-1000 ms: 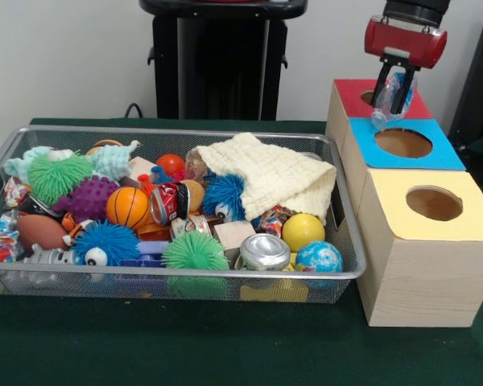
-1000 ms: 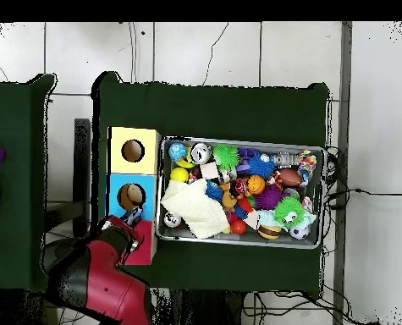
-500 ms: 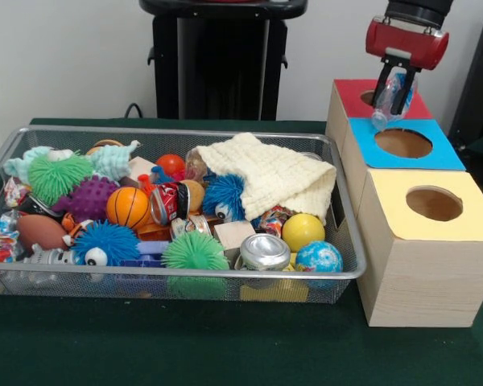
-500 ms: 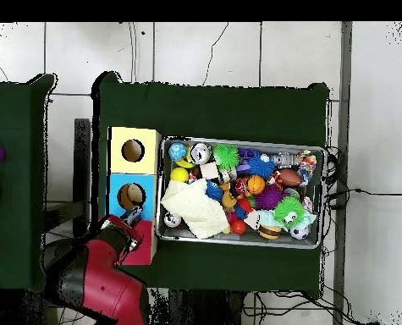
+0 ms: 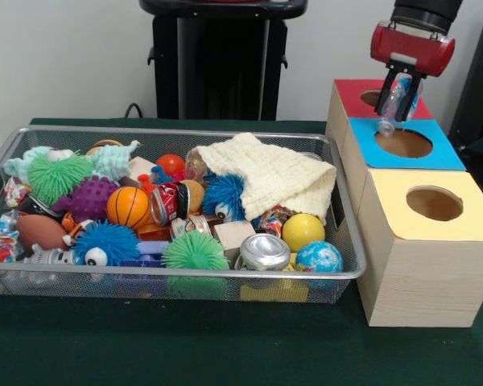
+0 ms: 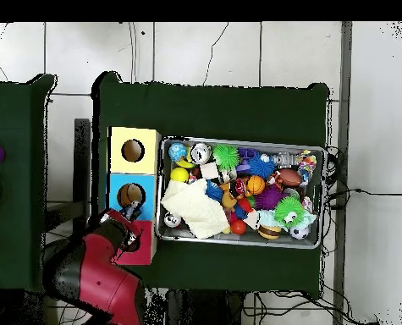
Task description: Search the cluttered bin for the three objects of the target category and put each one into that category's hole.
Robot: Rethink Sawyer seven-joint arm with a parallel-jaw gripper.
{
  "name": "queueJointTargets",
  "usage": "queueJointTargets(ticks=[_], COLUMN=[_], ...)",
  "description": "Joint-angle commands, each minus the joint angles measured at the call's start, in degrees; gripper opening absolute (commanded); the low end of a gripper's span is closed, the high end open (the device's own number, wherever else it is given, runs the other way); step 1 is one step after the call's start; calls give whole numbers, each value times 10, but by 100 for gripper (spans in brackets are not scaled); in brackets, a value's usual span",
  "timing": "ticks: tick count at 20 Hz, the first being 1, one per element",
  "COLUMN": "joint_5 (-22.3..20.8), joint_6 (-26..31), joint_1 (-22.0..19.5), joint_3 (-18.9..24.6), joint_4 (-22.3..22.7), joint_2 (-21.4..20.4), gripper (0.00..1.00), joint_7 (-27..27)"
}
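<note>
Claw (image 5: 396, 95) clamped on a clear crumpled plastic bottle with a blue and white label, held above the wooden boxes beside the bin (image 5: 348, 233). Bottle hanging lengthwise between the jaws, lower end just above the far rim of the blue-topped box's hole (image 5: 403, 142), near the seam with the red-topped box (image 5: 356, 92). Not yet released.

Judgement on the step in hand: delivery of one target to a hole. Which hole is meant cannot be told, since the bottle hangs between the red and blue ones. Advisable to bring the bottle squarely over the hole's middle before parting the jaws, and to lower it close, as a light crinkly bottle may catch the rim and slide off the box top. Holes look about twice as wide as the bottle; end-first entry preferred.

Edges and room: open air all round the claw above the boxes; no obstruction noted. Yellow-topped box (image 5: 431, 229) nearest the camera, clear of the claw. Bin's rim just beside the boxes. Bin contents crowded: spiky balls, a cream cloth (image 5: 274, 177) draped over the end nearest the boxes, and a silver can (image 5: 265, 251). Further bottles possibly hidden beneath the clutter; none identified with certainty. Green counter (image 5: 185, 346) bare on the camera side of the bin.
</note>
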Motion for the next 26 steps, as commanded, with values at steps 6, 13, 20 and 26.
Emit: queueJointTargets(ticks=[6, 13, 20, 26], joint_5=[58, 60, 31, 6], joint_6=[71, 44, -20, -63], joint_1=[16, 6, -38, -60], joint_3=[33, 52, 105, 128], joint_4=[-85, -80, -63, -53], joint_2=[99, 101, 99, 101], gripper=[0, 0, 0, 0], joint_7=[159, 149, 139, 139])
